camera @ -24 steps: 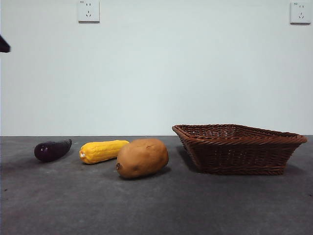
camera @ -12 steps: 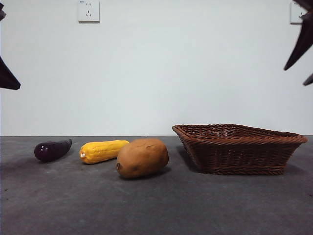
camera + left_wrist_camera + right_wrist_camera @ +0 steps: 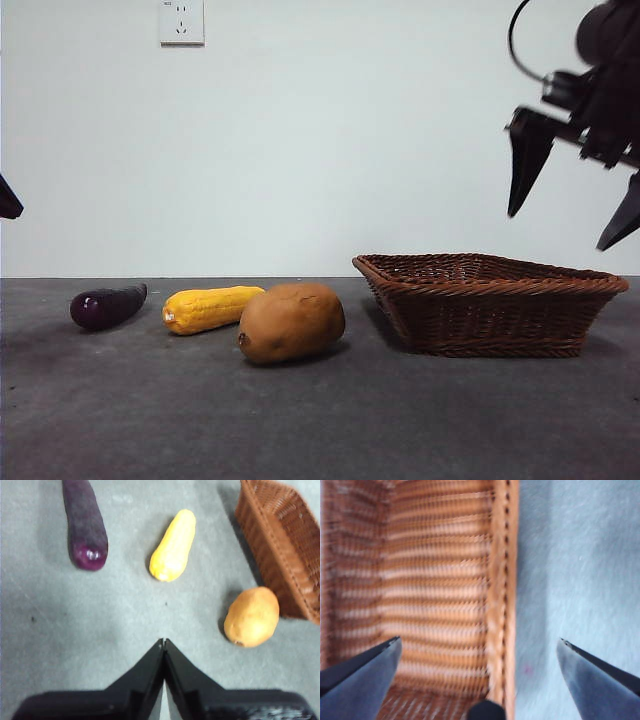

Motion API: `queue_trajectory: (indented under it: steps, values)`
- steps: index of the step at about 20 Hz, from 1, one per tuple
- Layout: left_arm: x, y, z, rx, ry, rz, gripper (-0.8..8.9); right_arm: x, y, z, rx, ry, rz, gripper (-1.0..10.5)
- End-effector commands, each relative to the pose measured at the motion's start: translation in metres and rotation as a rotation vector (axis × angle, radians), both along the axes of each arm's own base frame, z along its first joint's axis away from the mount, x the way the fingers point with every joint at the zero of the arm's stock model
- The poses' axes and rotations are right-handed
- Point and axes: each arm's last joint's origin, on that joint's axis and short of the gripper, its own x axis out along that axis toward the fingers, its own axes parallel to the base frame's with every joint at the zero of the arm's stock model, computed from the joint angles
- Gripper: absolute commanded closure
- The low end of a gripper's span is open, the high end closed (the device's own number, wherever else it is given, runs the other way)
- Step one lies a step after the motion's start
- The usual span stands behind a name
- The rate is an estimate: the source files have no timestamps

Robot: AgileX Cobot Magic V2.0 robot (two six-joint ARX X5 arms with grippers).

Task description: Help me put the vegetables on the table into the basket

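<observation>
A: Front view shows all three vegetables lying on the worktop (image 3: 320,420): the eggplant (image 3: 105,306) farthest from the basket (image 3: 490,305), the corn (image 3: 210,308) next to it, the potato (image 3: 291,322) nearest the basket and apart from it. Nothing is in the basket.

B: And the hands?

A: The right hand (image 3: 570,190) hangs above the basket's far side, jaws spread wide and empty. Its own wrist view looks down across the basket's rim (image 3: 501,580), one jaw over the weave, the other over bare worktop. The left hand (image 3: 163,642) sits above the worktop with jaws pressed together, holding nothing; in its wrist view the eggplant (image 3: 85,527), corn (image 3: 172,547) and potato (image 3: 251,616) all lie ahead.

B: So which step is on?

A: Probably the approach to a grip on the basket. The basket's rim looks the natural target for the right hand, being between its open jaws.

B: How should it go?

A: It should centre over the basket's rim and lower until the jaws straddle it before closing. The left hand must open before trying the eggplant.
</observation>
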Motion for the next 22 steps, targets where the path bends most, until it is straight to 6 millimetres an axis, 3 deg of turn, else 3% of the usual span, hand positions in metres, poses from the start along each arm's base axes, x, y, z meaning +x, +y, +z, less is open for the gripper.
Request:
queue_trajectory:
  steps: [1,7,10,14,19,22]
  values:
    - [-0.001,0.0,-0.002,0.023,0.005,-0.021,8.17,0.015,0.0,-0.015,-0.029,0.023,0.021,3.8]
    - [-0.002,0.0,-0.003,0.055,0.0,-0.056,8.18,0.041,0.001,-0.06,-0.033,0.068,0.073,3.9]
    - [-0.003,-0.002,-0.002,0.021,-0.017,-0.13,8.18,0.044,0.002,-0.072,-0.015,0.093,0.08,5.2]
    - [-0.003,-0.003,-0.002,0.013,-0.018,-0.145,8.18,0.044,0.002,-0.072,-0.007,0.087,0.081,9.7]
    - [0.004,-0.005,-0.003,-0.025,0.036,-0.187,8.18,0.044,-0.001,-0.069,0.005,0.09,0.036,9.6]
    - [0.022,-0.01,0.008,0.009,0.134,-0.256,8.17,0.04,-0.01,-0.048,0.103,0.046,0.032,9.6]
